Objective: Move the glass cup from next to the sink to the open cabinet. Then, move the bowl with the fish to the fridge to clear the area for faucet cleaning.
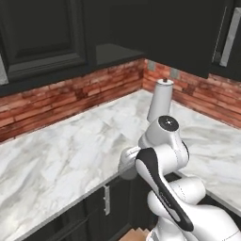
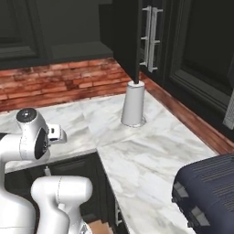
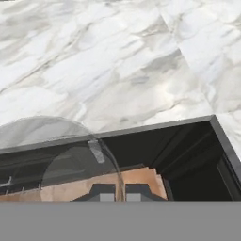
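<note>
The glass cup (image 3: 61,141) is a grey translucent tumbler. In the hand view its round rim curves up from the bottom left. My gripper (image 3: 115,192) is shut on the cup's wall, one dark tip on each side of it. In the left base view the gripper (image 1: 126,162) hangs over the front edge of the marble counter, with the cup (image 1: 127,173) a grey blur under it. The open cabinet (image 1: 113,52) is up on the wall behind, showing its dark grey shelf (image 2: 75,49). Its black door (image 2: 125,36) stands swung out.
A white paper towel roll (image 1: 160,101) (image 2: 133,104) stands in the counter's corner below the cabinet. A dark blue ribbed appliance (image 2: 205,192) sits on the right run of the counter (image 2: 151,160). Black base cabinets (image 3: 188,155) lie below the counter edge.
</note>
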Robot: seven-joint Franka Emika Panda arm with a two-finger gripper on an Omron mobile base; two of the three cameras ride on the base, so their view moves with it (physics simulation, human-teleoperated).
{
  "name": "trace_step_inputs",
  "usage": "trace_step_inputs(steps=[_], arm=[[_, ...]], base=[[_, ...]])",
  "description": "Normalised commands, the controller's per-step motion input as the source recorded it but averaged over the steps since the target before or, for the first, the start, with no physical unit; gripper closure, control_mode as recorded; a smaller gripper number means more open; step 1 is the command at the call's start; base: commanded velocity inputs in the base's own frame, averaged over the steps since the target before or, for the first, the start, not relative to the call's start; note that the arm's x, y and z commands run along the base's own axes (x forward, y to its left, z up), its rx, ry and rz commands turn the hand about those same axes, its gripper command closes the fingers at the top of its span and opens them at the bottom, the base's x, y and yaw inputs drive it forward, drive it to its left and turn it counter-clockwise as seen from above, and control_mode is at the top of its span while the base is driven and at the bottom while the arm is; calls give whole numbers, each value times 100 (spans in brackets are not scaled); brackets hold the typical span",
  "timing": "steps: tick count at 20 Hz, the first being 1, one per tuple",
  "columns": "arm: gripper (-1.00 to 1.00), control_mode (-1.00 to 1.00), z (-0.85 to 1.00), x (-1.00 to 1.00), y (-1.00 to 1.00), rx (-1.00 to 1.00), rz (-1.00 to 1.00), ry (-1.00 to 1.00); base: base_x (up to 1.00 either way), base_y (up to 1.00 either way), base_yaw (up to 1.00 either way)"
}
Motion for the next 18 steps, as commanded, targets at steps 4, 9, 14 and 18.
trace_step_inputs(steps=[4, 9, 14, 18], arm=[[100, 100, 0, 0, 0, 0, 0, 0], [100, 100, 0, 0, 0, 0, 0, 0], [100, 100, 0, 0, 0, 0, 0, 0], [100, -100, 21, 23, 0, 0, -5, 0]], base=[[97, 0, -26], [100, 0, -21], [100, 5, -19], [75, 5, -13]])
